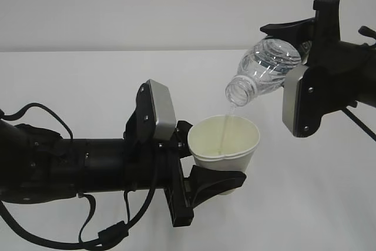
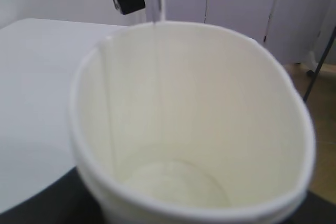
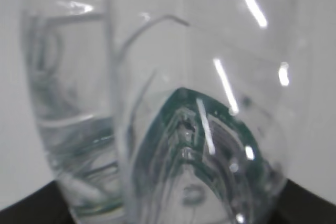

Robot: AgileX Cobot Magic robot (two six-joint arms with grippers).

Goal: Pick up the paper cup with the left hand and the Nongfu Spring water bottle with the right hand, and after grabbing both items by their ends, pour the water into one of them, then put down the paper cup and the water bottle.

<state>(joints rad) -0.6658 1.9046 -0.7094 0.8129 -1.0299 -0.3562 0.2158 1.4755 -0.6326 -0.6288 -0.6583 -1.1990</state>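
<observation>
My left gripper point(image 1: 211, 152) is shut on the white paper cup point(image 1: 224, 144) and holds it upright above the table, one finger on each side. In the left wrist view the cup point(image 2: 210, 103) fills the frame, with a little water point(image 2: 173, 182) at its bottom. My right gripper point(image 1: 294, 63) is shut on the base end of the clear Nongfu Spring water bottle point(image 1: 265, 66). The bottle is tilted, its open mouth point(image 1: 238, 92) down and left over the cup. A thin stream of water point(image 1: 228, 123) falls into the cup. The right wrist view shows the bottle point(image 3: 157, 77) close up, with its green label point(image 3: 178, 114).
A white table point(image 1: 70, 86) lies under both arms, with a plain wall behind it. Loose black cables point(image 1: 88, 236) hang from the left arm. Beyond the table's edge the left wrist view shows pale cabinet doors point(image 2: 241, 14) and a strip of floor point(image 2: 323, 129).
</observation>
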